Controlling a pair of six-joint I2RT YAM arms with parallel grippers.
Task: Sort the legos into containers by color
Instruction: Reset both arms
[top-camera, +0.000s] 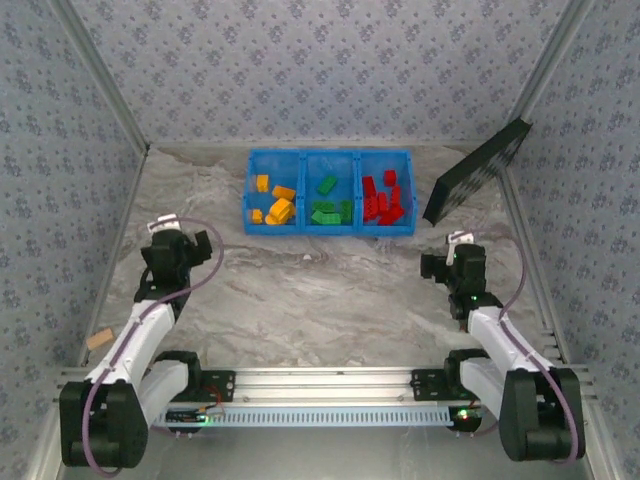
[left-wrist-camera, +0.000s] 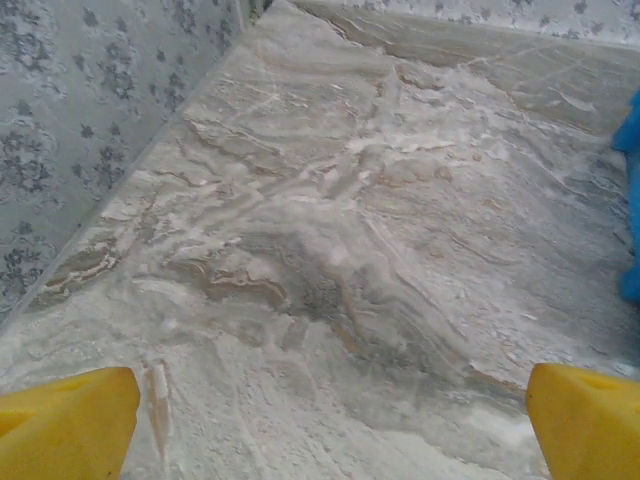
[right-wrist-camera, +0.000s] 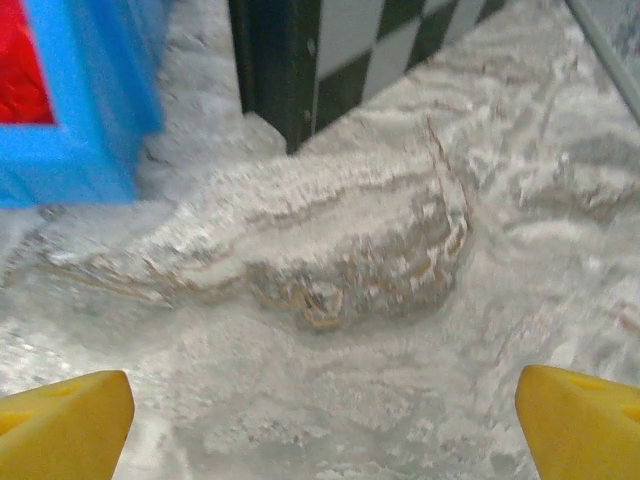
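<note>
The blue tray (top-camera: 330, 231) of three containers stands at the back middle of the table. Yellow-orange legos (top-camera: 277, 207) lie in its left compartment, green legos (top-camera: 326, 208) in the middle one, red legos (top-camera: 382, 198) in the right one. My left gripper (top-camera: 180, 240) hovers over bare marble, left of and nearer than the tray, open with nothing between its yellow fingertips (left-wrist-camera: 66, 425). My right gripper (top-camera: 457, 258) is open too, right of and nearer than the tray, its yellow fingertips (right-wrist-camera: 582, 420) far apart over bare marble. The tray's blue corner (right-wrist-camera: 70, 150) with red legos (right-wrist-camera: 22, 70) shows in the right wrist view.
A black flat panel (top-camera: 478, 171) with a checkered face (right-wrist-camera: 370, 40) leans against the right wall beside the tray. Patterned walls close in the table on three sides. A small tan scrap (top-camera: 99, 339) lies outside the left rail. The tray's blue edge (left-wrist-camera: 630, 200) shows in the left wrist view.
</note>
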